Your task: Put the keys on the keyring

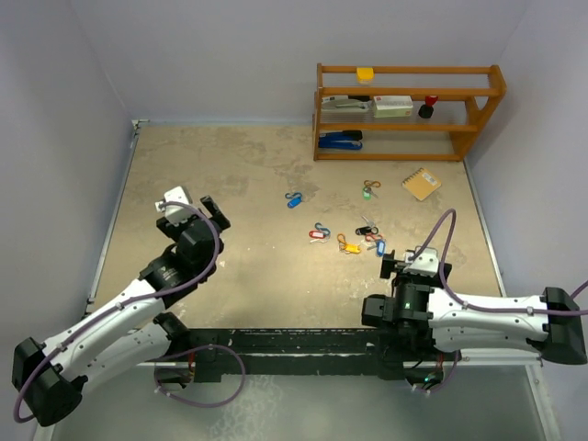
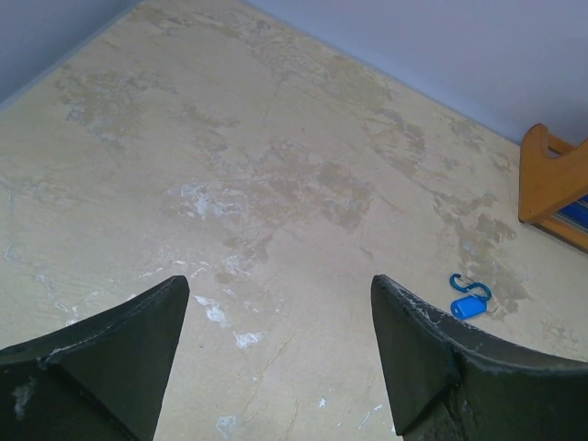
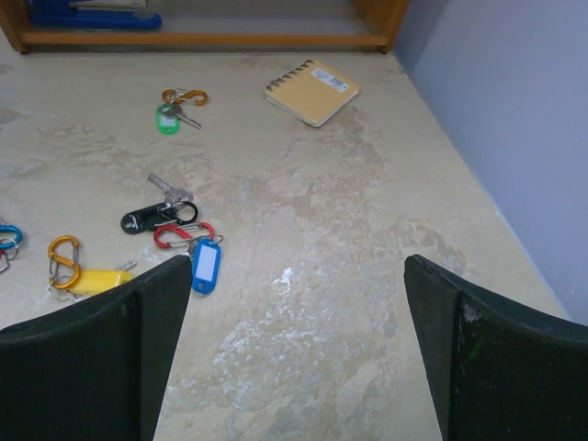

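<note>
Keys (image 1: 360,237) with coloured tags are scattered mid-right on the tabletop (image 1: 230,175), just ahead of the right gripper (image 3: 299,266). A green-tagged key (image 3: 168,119) lies nearer the yellow notebook (image 3: 312,92). The white insert of a blue tag (image 3: 206,265) cannot be read. The jaws of both grippers are spread and empty, and the left gripper (image 2: 280,287) is held well apart.

Table (image 1: 230,175): mottled beige top is carrying everything;
Keys (image 1: 350,247): tagged cluster is lying centre-right; blue-tagged key (image 1: 294,199) is lying apart, leftward; green-tagged key (image 1: 367,191) is lying farther back;
Notebook (image 1: 421,183): is lying flat, right;
Shelf (image 1: 404,110): is standing at far edge.
</note>
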